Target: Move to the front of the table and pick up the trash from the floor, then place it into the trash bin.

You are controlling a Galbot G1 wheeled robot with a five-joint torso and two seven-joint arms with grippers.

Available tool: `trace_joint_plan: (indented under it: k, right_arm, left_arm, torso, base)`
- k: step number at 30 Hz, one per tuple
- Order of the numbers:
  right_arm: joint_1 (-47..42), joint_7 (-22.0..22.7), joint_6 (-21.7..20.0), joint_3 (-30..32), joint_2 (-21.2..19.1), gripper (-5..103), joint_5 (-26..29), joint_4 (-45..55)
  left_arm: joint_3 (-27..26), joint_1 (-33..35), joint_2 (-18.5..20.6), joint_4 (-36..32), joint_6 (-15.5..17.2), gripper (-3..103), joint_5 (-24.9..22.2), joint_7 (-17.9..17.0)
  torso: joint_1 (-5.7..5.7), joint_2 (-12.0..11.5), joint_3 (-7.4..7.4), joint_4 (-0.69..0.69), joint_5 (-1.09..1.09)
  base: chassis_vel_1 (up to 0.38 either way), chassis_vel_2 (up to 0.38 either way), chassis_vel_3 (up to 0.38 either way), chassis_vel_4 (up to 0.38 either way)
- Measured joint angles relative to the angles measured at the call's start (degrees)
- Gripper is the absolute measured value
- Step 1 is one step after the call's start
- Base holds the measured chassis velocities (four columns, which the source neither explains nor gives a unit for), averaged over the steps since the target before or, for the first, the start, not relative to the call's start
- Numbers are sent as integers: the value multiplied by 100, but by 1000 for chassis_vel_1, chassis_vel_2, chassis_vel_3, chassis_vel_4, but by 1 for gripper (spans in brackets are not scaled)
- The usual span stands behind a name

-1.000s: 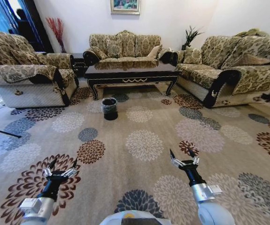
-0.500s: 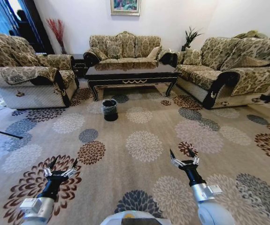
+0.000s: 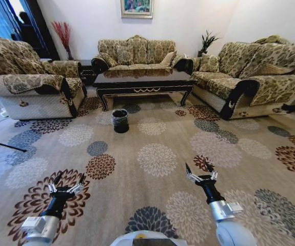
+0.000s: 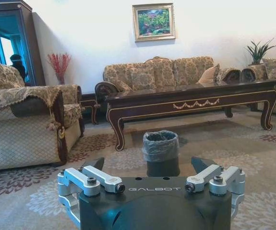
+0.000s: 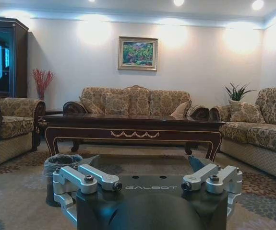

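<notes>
Ahead, the table (image 3: 143, 78) stands at the far end of the room, glossy dark wood with a gold scroll along its apron, ringed by three patterned sofas (image 3: 136, 51). The trash bin (image 3: 119, 120) sits on the floor (image 3: 157, 159) just in front of the table's left leg, black, with a clear liner over its rim. No litter pieces can be made out on the carpet from here.

Left gripper (image 3: 65, 184) held low over a brown flower medallion, well short of the bin, jaws spread and holding nothing. Right gripper (image 3: 200, 174) level with it on the other side, jaws likewise spread, nothing between them. Both point toward the table.

A framed painting (image 3: 137, 7) hangs above the middle sofa.
</notes>
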Motion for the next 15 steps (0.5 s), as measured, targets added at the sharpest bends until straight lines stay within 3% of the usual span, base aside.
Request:
trace_joint_plan:
  k: [15]
  right_arm:
    - [-1,0,0,0,0,100,0,0]
  left_arm:
    - [0,0,0,0,0,100,0,0]
  torso:
    - [104,278,175,0,0]
  base:
    - [25,-29,-22,27]
